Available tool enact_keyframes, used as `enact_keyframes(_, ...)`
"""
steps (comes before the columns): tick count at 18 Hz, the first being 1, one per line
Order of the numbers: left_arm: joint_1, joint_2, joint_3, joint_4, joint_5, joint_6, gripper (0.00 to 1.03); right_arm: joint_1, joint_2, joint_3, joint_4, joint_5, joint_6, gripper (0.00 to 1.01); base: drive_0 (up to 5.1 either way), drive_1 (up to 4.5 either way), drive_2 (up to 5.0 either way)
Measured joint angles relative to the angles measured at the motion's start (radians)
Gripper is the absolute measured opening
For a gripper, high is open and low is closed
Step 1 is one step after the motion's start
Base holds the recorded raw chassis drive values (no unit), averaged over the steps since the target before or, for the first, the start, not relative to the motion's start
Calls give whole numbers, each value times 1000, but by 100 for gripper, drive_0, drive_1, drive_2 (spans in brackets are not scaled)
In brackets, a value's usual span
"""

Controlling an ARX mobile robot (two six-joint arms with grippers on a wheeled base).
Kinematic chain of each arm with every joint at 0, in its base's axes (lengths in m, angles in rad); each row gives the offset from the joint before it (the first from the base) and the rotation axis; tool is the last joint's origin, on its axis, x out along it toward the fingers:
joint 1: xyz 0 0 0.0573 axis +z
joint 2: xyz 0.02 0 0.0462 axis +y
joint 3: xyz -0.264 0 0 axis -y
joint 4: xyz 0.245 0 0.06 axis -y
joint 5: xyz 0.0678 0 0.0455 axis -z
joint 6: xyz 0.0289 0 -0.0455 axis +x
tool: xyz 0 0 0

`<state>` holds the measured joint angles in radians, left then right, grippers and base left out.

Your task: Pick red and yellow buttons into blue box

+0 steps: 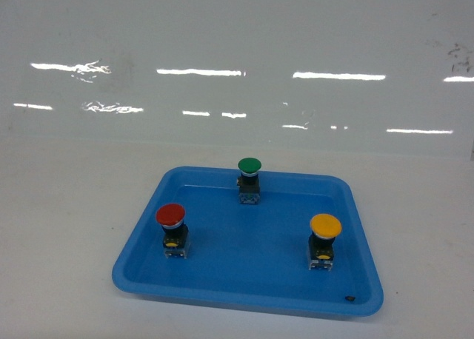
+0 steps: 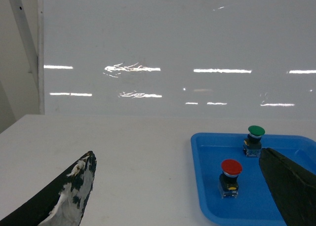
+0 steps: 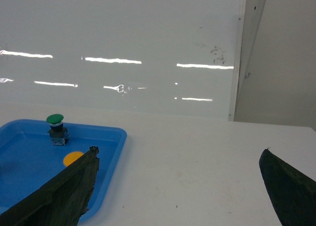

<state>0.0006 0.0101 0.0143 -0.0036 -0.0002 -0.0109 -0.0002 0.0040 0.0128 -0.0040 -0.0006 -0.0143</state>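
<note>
Wrist views show left claw [image 2: 177, 196] and right claw [image 3: 180, 186] spread wide, empty; glossy domed red button [image 1: 171, 228] and yellow button [image 1: 324, 239] stand in the smooth tray [image 1: 222, 283].

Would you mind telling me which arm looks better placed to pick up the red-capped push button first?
Left, probably. The red-capped push button stands on the left side of the shallow blue plastic tray, and the open left gripper has it between its fingers in view.

Bare lab test bench — white table [image 1: 67, 228], glossy white wall panel [image 1: 237, 35] behind.
</note>
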Motion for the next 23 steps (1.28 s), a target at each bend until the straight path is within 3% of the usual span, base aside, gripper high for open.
enact_keyframes(5, 6, 13, 0, 29, 10, 0, 98, 0, 10, 0, 26, 0, 1, 98, 0, 0, 0)
enact_keyframes(6, 26, 81, 0, 156, 42, -3, 98, 2, 74, 0, 128, 0, 2, 98, 0, 0, 0)
enact_keyframes(9, 107, 571, 48, 549, 114, -22, 98, 16, 456, 26, 454, 0, -3, 98, 0, 0, 0)
enact_keyframes(11, 90, 863, 154, 779, 128, -25, 98, 50, 713, 114, 684, 5, -15, 98, 0, 0, 0)
enact_keyframes(13, 72, 1087, 222, 900, 136, -3, 98, 88, 906, 169, 810, 12, -31, 98, 0, 0, 0)
enact_keyframes(16, 68, 1347, 347, 900, 137, 8, 98, 141, 1107, 224, 881, 55, -44, 98, 0, 0, 0)
enact_keyframes(17, 64, 1409, 400, 875, 137, 12, 98, 159, 1175, 260, 894, 49, -51, 98, 0, 0, 0)
enact_keyframes(18, 64, 1443, 429, 867, 120, 21, 98, 169, 1205, 280, 861, 59, -61, 98, 0, 0, 0)
enact_keyframes(23, 64, 1442, 429, 866, 117, 37, 98, 169, 1199, 274, 859, 68, -66, 98, 0, 0, 0)
